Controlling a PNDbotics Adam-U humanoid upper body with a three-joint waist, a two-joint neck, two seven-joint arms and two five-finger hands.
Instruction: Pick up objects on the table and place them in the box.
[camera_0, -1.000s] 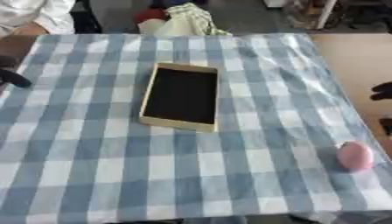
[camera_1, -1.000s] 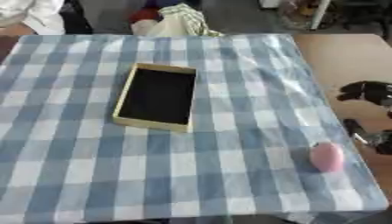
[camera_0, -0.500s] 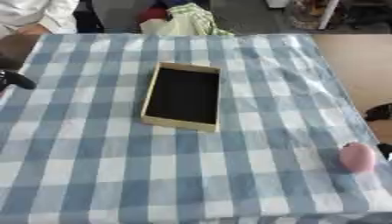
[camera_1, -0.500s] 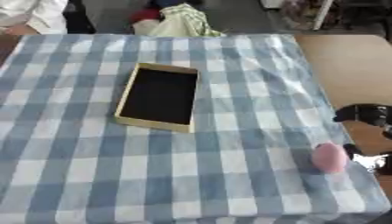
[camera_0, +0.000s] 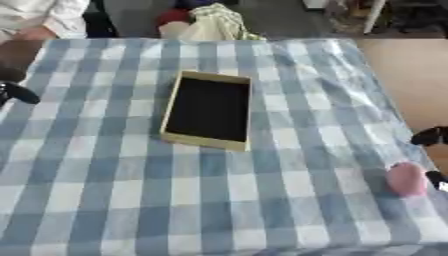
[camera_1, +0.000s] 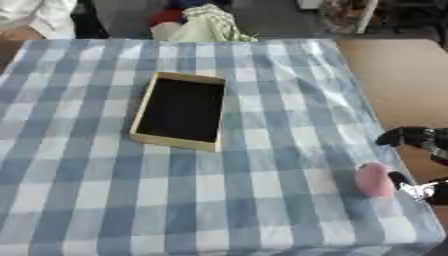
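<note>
Pink object (camera_1: 374, 179) lies near the checked table's (camera_1: 105, 190) right edge, right hand (camera_1: 411, 136) beside it, grip unclear.

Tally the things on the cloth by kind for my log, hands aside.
Box: 1
Pink object: 1
Total: 2

Head stereo pair, looking down; both share box (camera_0: 208, 109), tablecloth (camera_0: 105, 190).
</note>
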